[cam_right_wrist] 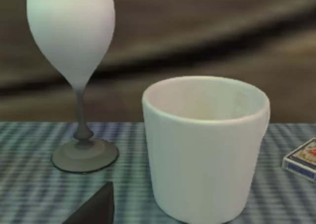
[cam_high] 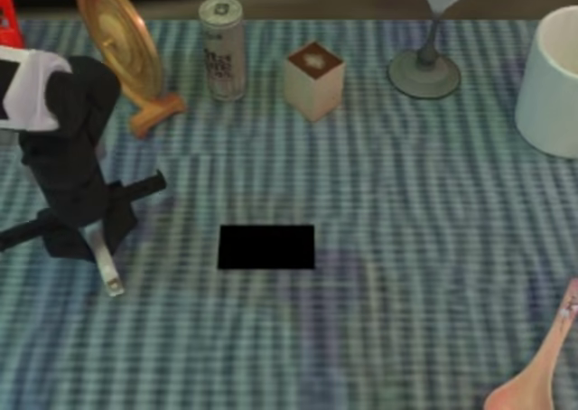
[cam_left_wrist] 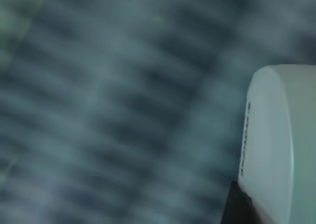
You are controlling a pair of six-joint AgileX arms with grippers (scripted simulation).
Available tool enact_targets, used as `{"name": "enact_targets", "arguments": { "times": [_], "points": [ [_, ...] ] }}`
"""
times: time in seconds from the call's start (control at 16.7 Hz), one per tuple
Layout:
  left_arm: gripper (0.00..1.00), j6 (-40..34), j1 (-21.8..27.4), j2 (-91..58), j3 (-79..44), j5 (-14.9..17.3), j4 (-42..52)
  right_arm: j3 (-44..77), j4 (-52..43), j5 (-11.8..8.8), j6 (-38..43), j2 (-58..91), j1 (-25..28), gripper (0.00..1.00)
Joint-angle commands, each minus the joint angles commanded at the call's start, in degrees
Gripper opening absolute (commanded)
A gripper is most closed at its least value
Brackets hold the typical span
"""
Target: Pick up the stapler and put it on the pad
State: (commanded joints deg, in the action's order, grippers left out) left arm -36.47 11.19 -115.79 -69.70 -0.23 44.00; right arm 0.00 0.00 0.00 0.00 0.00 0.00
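the left gripper (cam_high: 95,238) seems clamped on the stapler (cam_high: 105,264), left of the empty pad (cam_high: 266,246); placing remains.

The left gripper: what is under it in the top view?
The stapler juts from beneath the left gripper, over the striped cloth. The arm hides how the jaws stand and the stapler's rear.

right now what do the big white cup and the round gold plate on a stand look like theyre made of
The white cup looks like matte ceramic or plastic: thick rounded rim, no sheen. The gold plate looks like polished metal, with shiny concentric rings; its stand seems to be wood, a plain orange-brown. None of this is certain.
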Motion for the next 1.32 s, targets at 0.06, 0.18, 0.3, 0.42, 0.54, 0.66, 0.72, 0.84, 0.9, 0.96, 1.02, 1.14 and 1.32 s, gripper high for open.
{"name": "enact_targets", "arguments": {
  "times": [0.06, 0.18, 0.3, 0.42, 0.54, 0.66, 0.72, 0.84, 0.9, 0.96, 1.02, 1.14, 1.32],
  "points": [
    [0.00, -0.1, -0.1, 0.5, -1.0, 0.0, 1.4, 0.0, 0.0, 0.0, 0.0, 0.0, 0.0, 1.00],
    [0.00, -0.3, -0.3, 2.0, -3.7, 0.0, 5.9, 0.0, 0.0, 0.0, 0.0, 0.0, 0.0, 1.00],
    [0.00, -0.4, -0.6, 4.0, -6.8, -0.1, 11.9, 0.0, 0.0, 0.0, 0.0, 0.0, 0.0, 1.00],
    [0.00, -0.4, -0.8, 6.1, -9.8, 0.0, 17.0, 0.0, 0.0, 0.0, 0.0, 0.0, 0.0, 1.00],
    [0.00, -0.3, -0.9, 7.7, -11.7, 0.0, 19.7, 0.0, 0.0, 0.0, 0.0, 0.0, 0.0, 1.00],
    [0.00, -0.3, -0.9, 8.1, -12.0, 0.0, 20.2, 0.0, 0.0, 0.0, 0.0, 0.0, 0.0, 1.00],
    [0.00, -0.3, -0.9, 8.1, -12.0, 0.0, 20.2, 0.0, 0.0, 0.0, 0.0, 0.0, 0.0, 1.00],
    [0.00, -0.3, -0.6, 7.9, -11.9, -0.1, 20.1, 0.0, 0.0, 0.0, 0.0, 0.0, 0.0, 1.00],
    [0.00, -0.9, -0.3, 7.6, -12.3, -0.1, 20.3, 0.0, 0.0, 0.0, 0.0, 0.0, 0.0, 1.00],
    [0.00, -2.2, 0.1, 7.1, -13.0, -0.1, 20.6, 0.0, 0.0, 0.0, 0.0, 0.0, 0.0, 1.00],
    [0.00, -4.0, 0.7, 6.3, -14.1, -0.1, 21.1, 0.0, 0.0, 0.0, 0.0, 0.0, 0.0, 1.00],
    [0.00, -9.5, 2.3, 4.4, -16.9, -0.1, 22.4, 0.0, 0.0, 0.0, 0.0, 0.0, 0.0, 1.00],
    [0.00, -22.4, 5.7, 1.0, -22.2, -0.1, 24.8, 0.0, 0.0, 0.0, 0.0, 0.0, 0.0, 1.00]
  ]
}}
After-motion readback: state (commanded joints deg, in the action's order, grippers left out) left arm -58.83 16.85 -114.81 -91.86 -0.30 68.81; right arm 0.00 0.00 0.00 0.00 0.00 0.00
